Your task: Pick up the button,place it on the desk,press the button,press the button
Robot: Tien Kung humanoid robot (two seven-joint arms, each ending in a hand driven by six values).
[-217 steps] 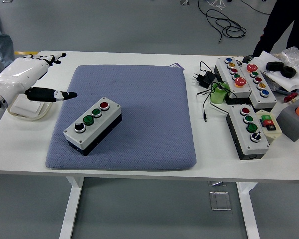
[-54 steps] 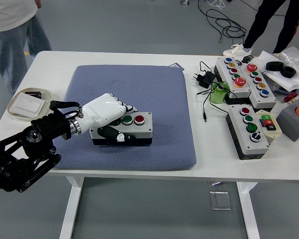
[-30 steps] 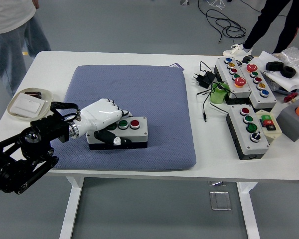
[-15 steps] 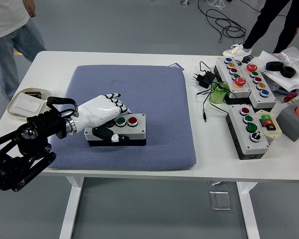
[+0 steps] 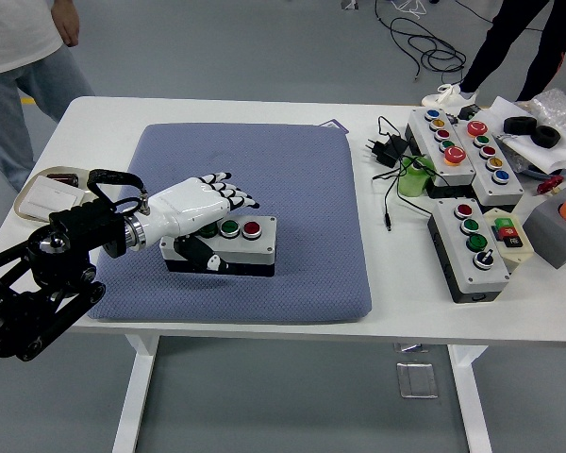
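Since the last frame your left hand has lowered, fingers now spread, gripping nothing, over the box on the pad, so you can press.

The left arm reaches in from the counter's near left corner, black and jointed, its wrist angled toward the middle. The white left hand lies palm-down, fingers spread and stretched forward, thumb tucked low on the near side. The right arm is out of sight.
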